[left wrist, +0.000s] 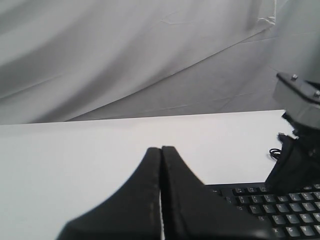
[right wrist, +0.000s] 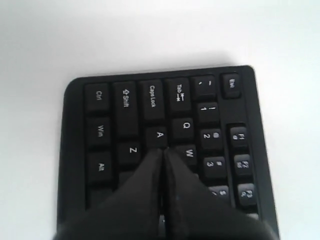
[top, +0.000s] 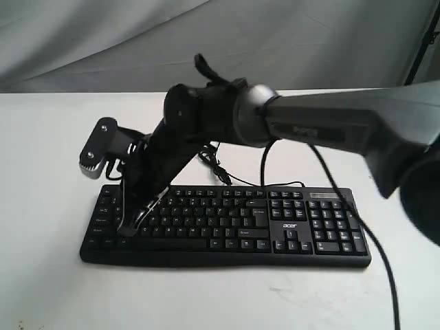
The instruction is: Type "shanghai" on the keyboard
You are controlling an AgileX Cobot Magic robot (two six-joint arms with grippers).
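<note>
The black keyboard point(top: 227, 213) with its white acer logo point(top: 289, 225) lies across the white table. My right gripper point(top: 127, 230) reaches over to its left end and is shut with nothing in it. In the right wrist view the right gripper point(right wrist: 163, 150) points down at the letter rows. Its tips lie against the A key point(right wrist: 160, 134), between Z point(right wrist: 132, 150) and W point(right wrist: 189, 153), hiding the key beneath. My left gripper point(left wrist: 161, 149) is shut and empty over bare table beside the keyboard's corner point(left wrist: 280, 210); it is out of the exterior view.
The thin black cable point(top: 220, 168) runs in loops behind the keyboard. My right arm's grey wrist housing point(top: 100, 148) stands over the keyboard's left end, and the left wrist view shows this housing point(left wrist: 300, 97) too. Grey cloth point(top: 103, 41) hangs behind the white table point(top: 55, 289).
</note>
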